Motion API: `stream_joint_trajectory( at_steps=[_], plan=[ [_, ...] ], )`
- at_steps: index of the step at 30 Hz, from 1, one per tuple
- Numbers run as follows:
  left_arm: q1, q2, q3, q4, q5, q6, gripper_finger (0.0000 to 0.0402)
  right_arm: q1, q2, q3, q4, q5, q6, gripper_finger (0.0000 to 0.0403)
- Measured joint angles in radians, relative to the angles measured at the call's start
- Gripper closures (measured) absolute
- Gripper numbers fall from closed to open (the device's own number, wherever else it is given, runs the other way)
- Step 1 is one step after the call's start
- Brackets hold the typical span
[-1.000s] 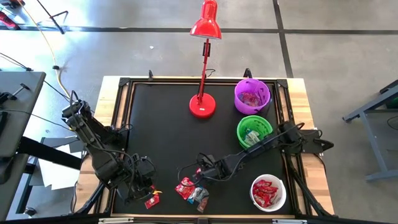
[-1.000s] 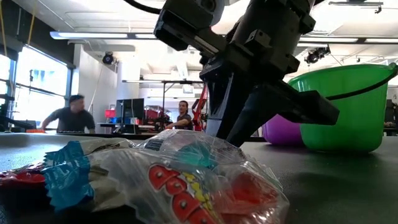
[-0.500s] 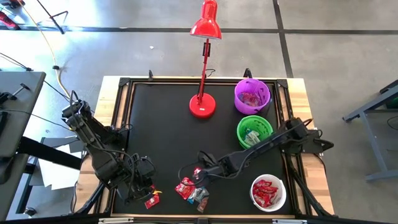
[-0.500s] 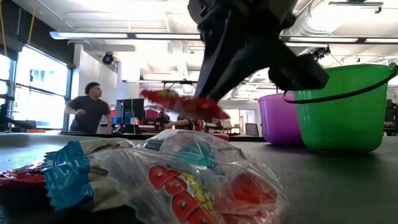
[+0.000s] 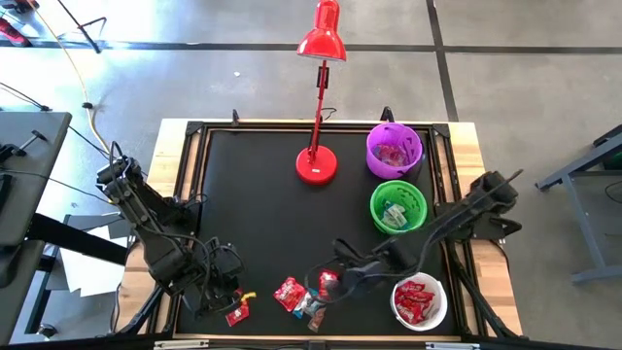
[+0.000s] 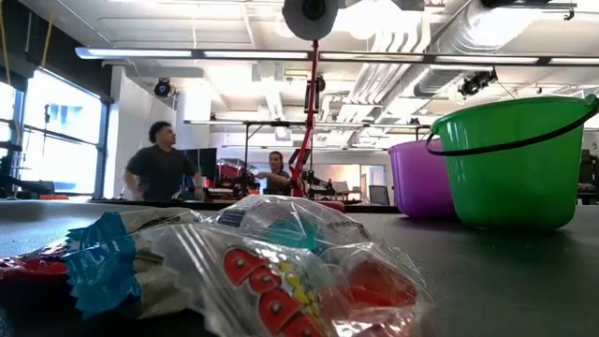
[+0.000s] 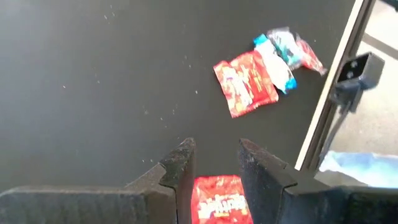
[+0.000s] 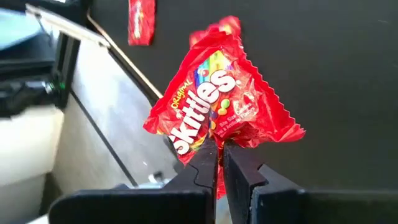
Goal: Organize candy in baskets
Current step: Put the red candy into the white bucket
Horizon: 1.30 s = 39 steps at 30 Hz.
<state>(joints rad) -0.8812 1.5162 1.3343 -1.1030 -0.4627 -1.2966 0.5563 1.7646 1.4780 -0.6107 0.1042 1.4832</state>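
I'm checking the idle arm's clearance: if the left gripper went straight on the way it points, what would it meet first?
Probably the red candy packet lying between the left gripper's open fingers; beyond it, bare mat, then a small candy cluster. Depth is unclear.

Both arms are dark, built of jointed tubular links, with loose black cables looped beside the left arm (image 5: 155, 233) at its lower links. The right arm (image 5: 457, 219) is slender and near-black throughout. The left gripper (image 7: 214, 171) has two matte black fingers (image 7: 180, 168) with blunt, angular tips. The right gripper (image 8: 217, 158) has narrower black fingers (image 8: 202, 168), smooth-faced, set on a broad dark block.
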Motion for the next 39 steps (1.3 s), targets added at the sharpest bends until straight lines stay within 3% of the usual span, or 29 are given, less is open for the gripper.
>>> stream_joint_trajectory(
  at_steps=[12,20,33,39],
  plan=[
    [0.106,0.000,0.000,-0.001,-0.054,0.065,0.0293,0.165,-0.210,0.000,-0.408,-0.085,0.230,0.0394],
    [0.217,0.000,0.000,0.000,-0.055,0.124,0.0293,0.277,-0.245,0.000,-0.593,-0.196,0.407,0.0394],
    [0.321,0.000,0.000,0.001,-0.035,0.183,0.0293,0.337,-0.245,-0.003,-0.718,-0.210,0.473,0.0393],
    [0.319,0.000,0.000,0.001,-0.015,0.183,0.0293,0.337,-0.246,-0.003,-0.717,-0.218,0.422,0.0356]
  ],
)
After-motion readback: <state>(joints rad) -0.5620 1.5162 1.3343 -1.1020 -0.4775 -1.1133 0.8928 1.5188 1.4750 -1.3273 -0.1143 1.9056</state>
